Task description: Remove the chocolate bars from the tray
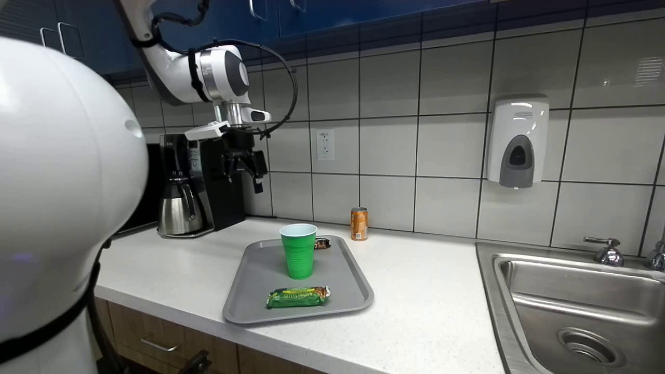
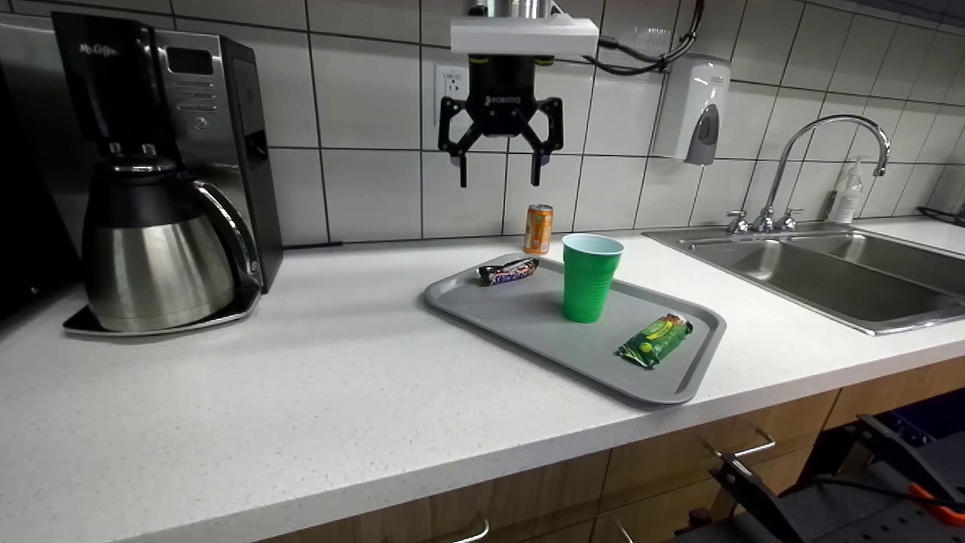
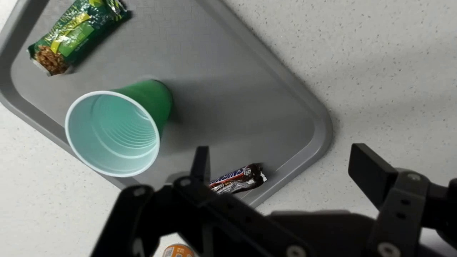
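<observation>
Gripper [image 2: 499, 181] is hanging spread and empty, higher than the tray [image 2: 528, 317], probably for picking. Dark bar [image 2: 509, 271] is lying nearest below, on the tray; cup [image 2: 589, 283] is standing beyond, perhaps as clutter; green bar [image 2: 656, 341] is resting farthest, also on the tray.

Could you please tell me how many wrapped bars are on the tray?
2: a brown-wrapped bar toward the end of the tray nearer the orange can, and a green-wrapped bar toward the opposite end. I see no others.
</observation>
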`<move>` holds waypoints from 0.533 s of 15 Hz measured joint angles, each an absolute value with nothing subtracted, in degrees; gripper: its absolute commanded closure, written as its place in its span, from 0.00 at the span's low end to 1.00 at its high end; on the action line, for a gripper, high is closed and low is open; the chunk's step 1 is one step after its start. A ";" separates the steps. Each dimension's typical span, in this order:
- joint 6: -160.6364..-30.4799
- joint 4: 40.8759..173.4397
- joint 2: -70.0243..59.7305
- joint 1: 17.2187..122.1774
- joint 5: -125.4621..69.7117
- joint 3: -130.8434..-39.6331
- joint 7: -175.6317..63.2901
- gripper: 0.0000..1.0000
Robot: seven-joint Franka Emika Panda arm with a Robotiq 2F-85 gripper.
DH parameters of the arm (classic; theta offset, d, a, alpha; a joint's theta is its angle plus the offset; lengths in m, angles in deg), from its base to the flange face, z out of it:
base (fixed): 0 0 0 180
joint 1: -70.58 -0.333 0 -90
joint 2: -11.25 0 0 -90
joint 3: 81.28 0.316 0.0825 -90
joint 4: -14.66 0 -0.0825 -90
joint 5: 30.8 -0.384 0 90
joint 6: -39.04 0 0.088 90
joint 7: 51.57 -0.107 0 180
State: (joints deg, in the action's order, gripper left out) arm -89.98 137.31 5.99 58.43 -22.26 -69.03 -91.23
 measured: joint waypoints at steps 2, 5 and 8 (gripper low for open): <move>-89.98 135.98 4.09 57.98 -21.28 -69.24 -94.61 0.00; -89.98 134.12 1.43 57.72 -21.05 -70.30 -97.59 0.00; -90.18 132.23 -0.93 57.69 -20.79 -72.17 -99.48 0.00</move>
